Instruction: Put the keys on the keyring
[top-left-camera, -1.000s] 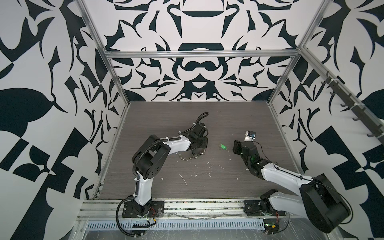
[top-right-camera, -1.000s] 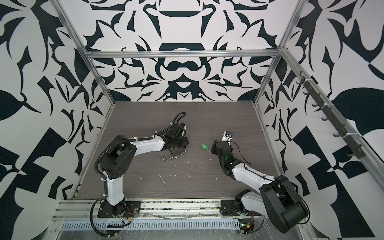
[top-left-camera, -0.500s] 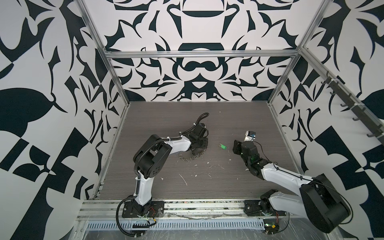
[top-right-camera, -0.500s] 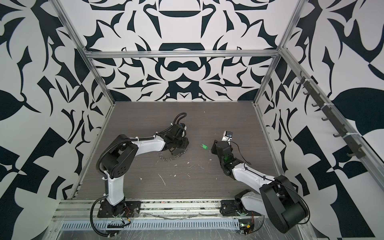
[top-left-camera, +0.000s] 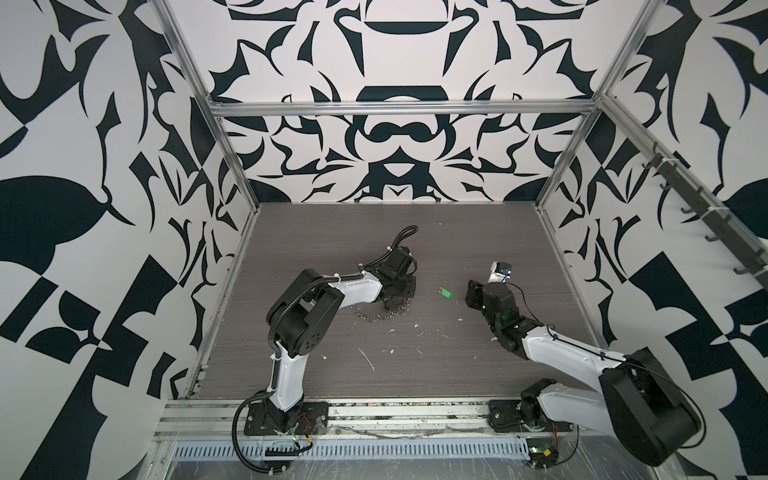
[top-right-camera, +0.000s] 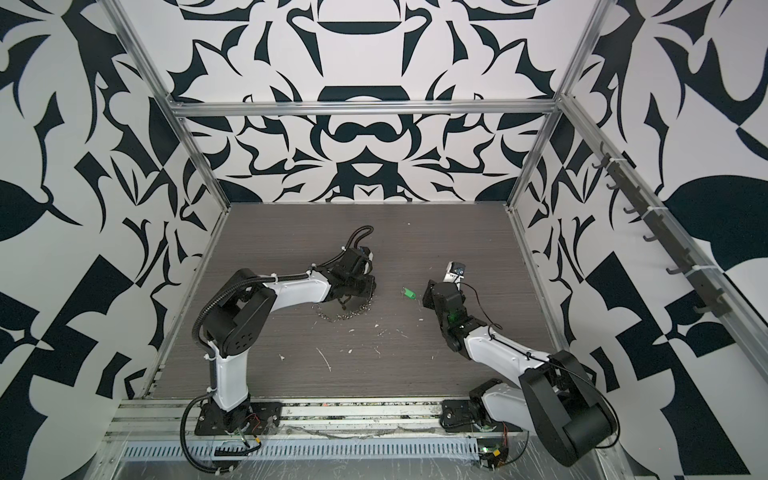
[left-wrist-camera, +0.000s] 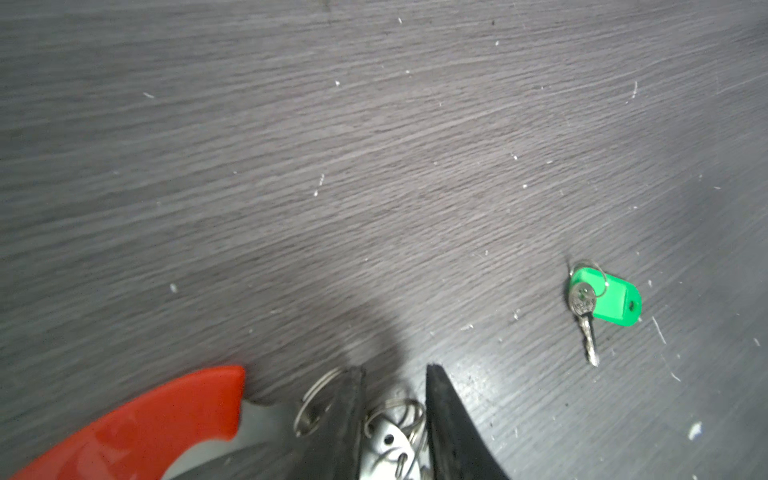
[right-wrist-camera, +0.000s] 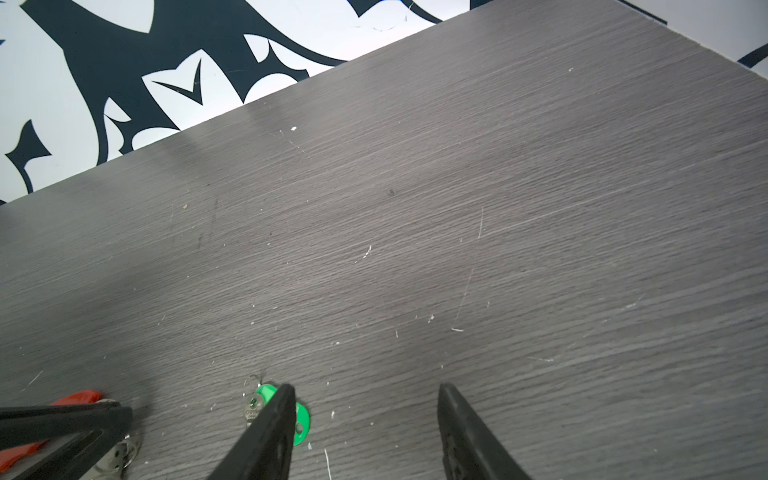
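Left claw (left-wrist-camera: 395, 370) straddling keyring (left-wrist-camera: 166, 415), grip unclear; right claw (right-wrist-camera: 365, 386) gaping near keys (left-wrist-camera: 611, 301); slack keyring likely slipping out on lifting.

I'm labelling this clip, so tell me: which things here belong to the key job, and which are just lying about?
Belongs to the job: small key on a green tag; keyring with red-orange grip; left claw; right claw.

Just lying about: white scraps on the table; hook rail.
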